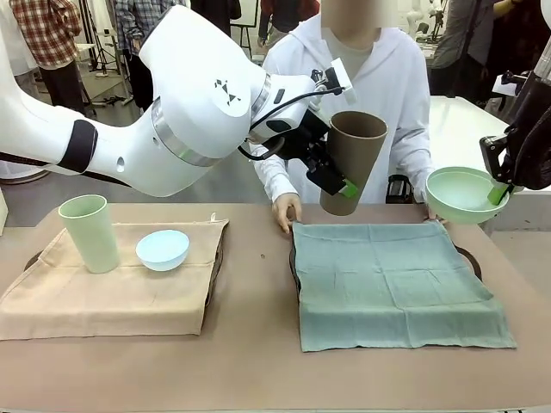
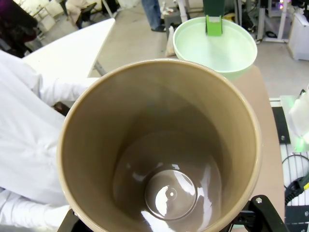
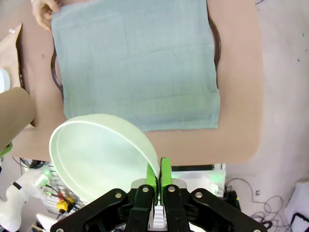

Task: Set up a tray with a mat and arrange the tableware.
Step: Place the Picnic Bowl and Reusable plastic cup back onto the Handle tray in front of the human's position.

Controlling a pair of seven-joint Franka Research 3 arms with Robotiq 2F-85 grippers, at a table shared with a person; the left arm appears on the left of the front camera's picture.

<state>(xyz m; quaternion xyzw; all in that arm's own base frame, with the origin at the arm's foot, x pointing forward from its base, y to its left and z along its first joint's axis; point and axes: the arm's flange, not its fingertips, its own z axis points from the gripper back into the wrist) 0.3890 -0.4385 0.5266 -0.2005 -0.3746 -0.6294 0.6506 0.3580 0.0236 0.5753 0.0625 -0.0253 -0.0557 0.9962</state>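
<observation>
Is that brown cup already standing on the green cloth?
No, the brown cup hangs in the air, tilted, held by the left gripper above the green cloth.

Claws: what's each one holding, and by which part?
Left claw holds the brown cup by its side wall, in the air. Right claw pinches the mint bowl by its rim.

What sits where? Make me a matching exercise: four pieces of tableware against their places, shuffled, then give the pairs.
1. brown cup
2. mint green bowl
3. pale green cup
4. light blue bowl

A. pinched at the rim by the right gripper
B. standing upright on the beige mat
C. resting on the beige mat, right of a cup
D. held in the air by the left gripper

Pairs: 1-D, 2-A, 3-B, 4-C
</observation>
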